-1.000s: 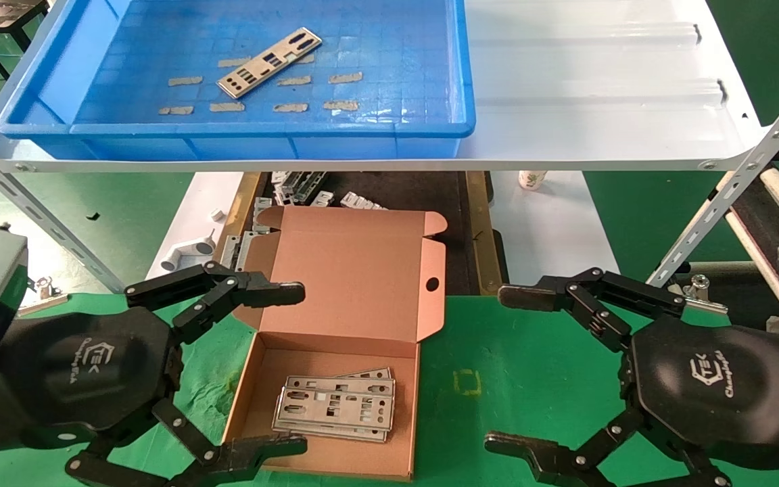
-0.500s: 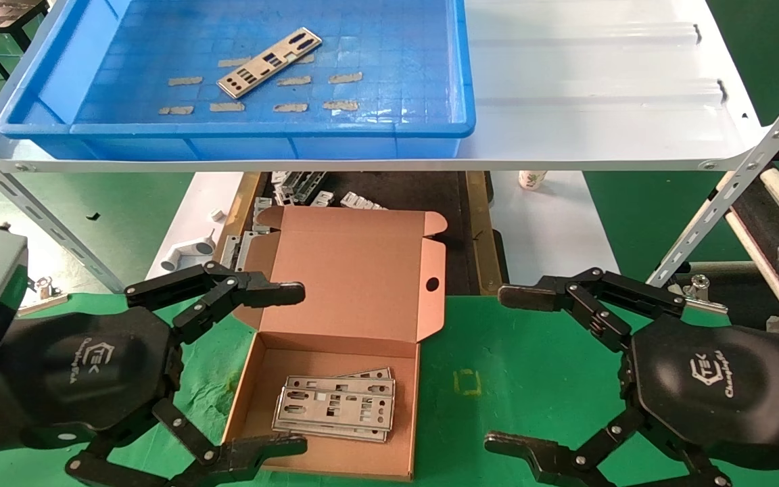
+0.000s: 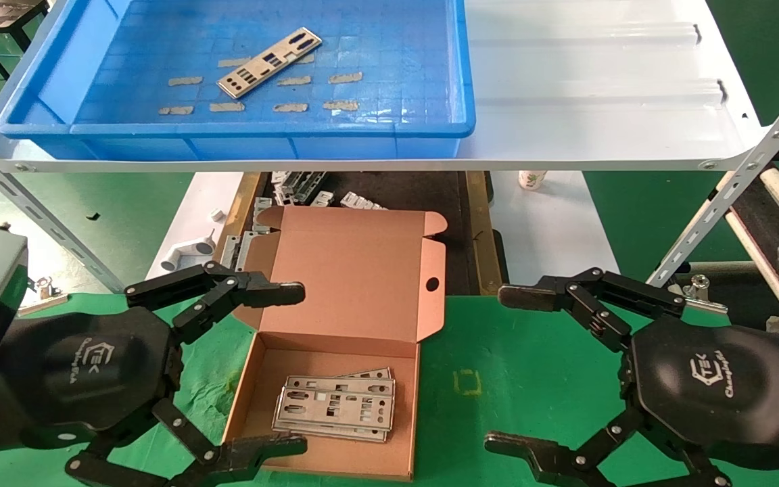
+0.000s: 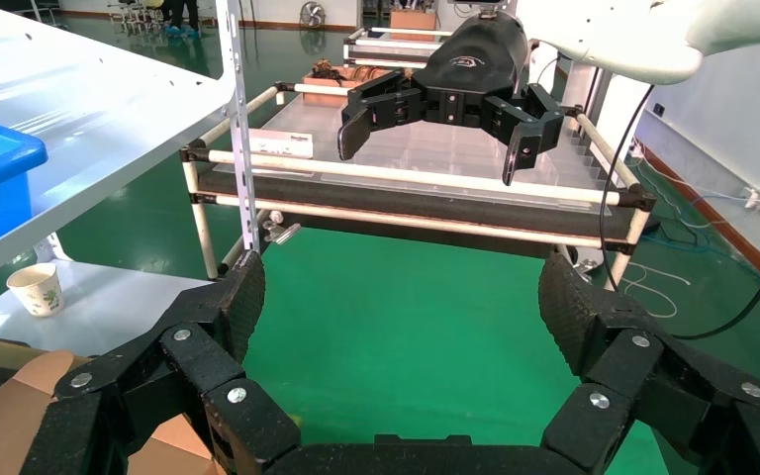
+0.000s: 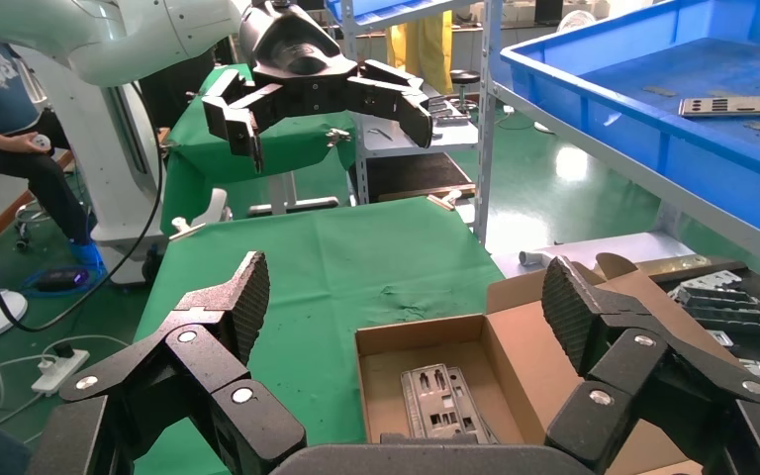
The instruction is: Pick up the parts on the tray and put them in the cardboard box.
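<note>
One part (image 3: 269, 62) is lying alone on the gridded floor of the tray (image 3: 335, 138), slanted among the short tan tape strips (image 3: 227, 107) and touched by nothing. It is also showing in the right wrist view, flat on the blue floor. The tray is sitting on the white shelf (image 3: 599, 81), up above and behind the working area.

Several more parts (image 3: 335, 408) are resting in a loose, slightly fanned stack inside the cardboard box (image 3: 362, 270), which is standing open on the green desk (image 3: 518, 379) with its lid leaning back and the flap with the round hole sticking up on the robot's right. So, judging by how things are lying, most of the job looks done: a small pile is packed and a single plate appears to be waiting in the tray.

The left gripper (image 3: 281, 368) is hanging low over the desk at the box's left wall, its jaws spread wide and holding nothing; one jaw is lying across the lid's left edge in the head view, the other by the box's front corner. The right gripper (image 3: 508, 368) is hovering over bare green desk, well to the right of the box, jaws likewise spread wide and empty.

What seems left is reaching up to the tray, lifting the last thin plate and laying it on the stack.
</note>
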`<action>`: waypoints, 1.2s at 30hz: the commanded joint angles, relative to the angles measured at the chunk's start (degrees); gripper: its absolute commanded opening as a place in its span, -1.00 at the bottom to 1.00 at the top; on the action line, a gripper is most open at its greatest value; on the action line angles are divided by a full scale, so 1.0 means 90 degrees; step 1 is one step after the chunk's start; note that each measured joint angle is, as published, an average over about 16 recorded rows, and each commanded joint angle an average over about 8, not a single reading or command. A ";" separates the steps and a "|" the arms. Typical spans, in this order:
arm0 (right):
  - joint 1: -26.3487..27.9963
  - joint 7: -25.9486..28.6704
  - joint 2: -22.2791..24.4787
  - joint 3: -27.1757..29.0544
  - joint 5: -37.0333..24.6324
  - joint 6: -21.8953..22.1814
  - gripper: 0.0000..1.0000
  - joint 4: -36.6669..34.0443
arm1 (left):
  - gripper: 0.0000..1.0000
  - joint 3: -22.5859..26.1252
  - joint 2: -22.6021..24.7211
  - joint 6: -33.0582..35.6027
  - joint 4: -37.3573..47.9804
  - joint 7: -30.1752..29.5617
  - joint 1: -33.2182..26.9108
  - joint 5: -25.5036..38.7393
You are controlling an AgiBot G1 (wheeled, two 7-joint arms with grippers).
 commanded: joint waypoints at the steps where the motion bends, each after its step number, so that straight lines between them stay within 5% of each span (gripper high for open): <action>1: 0.0000 0.0000 0.0000 0.0000 0.0000 0.0000 1.00 0.0000 | 1.00 0.0000 0.0000 0.0000 0.0000 0.0000 0.0000 0.0000; 36: 0.0000 0.0000 0.0000 0.0000 0.0000 0.0000 1.00 0.0000 | 1.00 0.0000 0.0000 0.0000 0.0000 0.0000 0.0000 0.0000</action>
